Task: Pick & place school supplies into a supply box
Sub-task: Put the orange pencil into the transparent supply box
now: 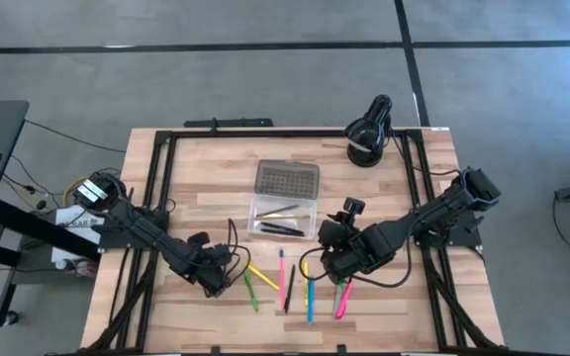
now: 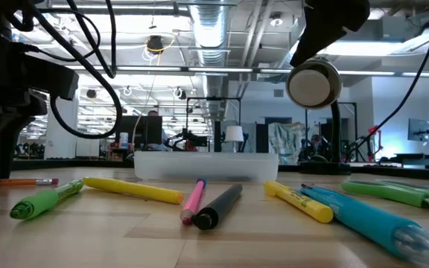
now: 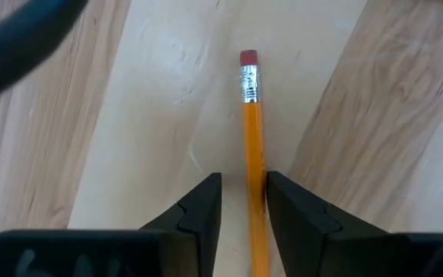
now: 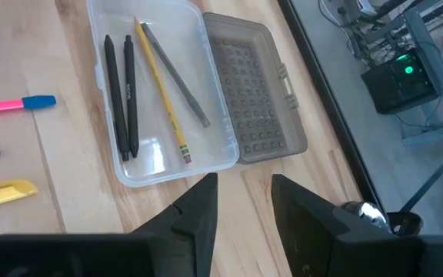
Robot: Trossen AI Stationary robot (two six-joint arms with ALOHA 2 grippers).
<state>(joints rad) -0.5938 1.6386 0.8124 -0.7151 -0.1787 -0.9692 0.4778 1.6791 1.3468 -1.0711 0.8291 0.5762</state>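
1. We see the left gripper (image 3: 242, 201) low over the table (image 1: 206, 168) near its left front part, its two fingers (image 3: 198, 208) set narrowly around an orange pencil (image 3: 252, 154). The pencil lies flat on the wood between them with its eraser end pointing away from the wrist; we cannot tell whether the fingers already press on it.
2. The right gripper (image 4: 242, 204) hangs above the table just to the right of the box (image 4: 164, 100), fingers slightly apart and holding nothing.
3. The box sits near the middle of the table, its dotted lid (image 4: 252, 92) swung open and lying flat on the far side.
4. Inside the box we count four items: two black pens (image 4: 121, 96), one yellow pencil (image 4: 162, 92) and one grey pencil (image 4: 177, 77).
5. Along the front edge we count roughly eight loose pens and markers (image 1: 295, 282): yellow, green, pink, black and blue.
6. One black lamp (image 1: 369, 131) stands at the far right corner.
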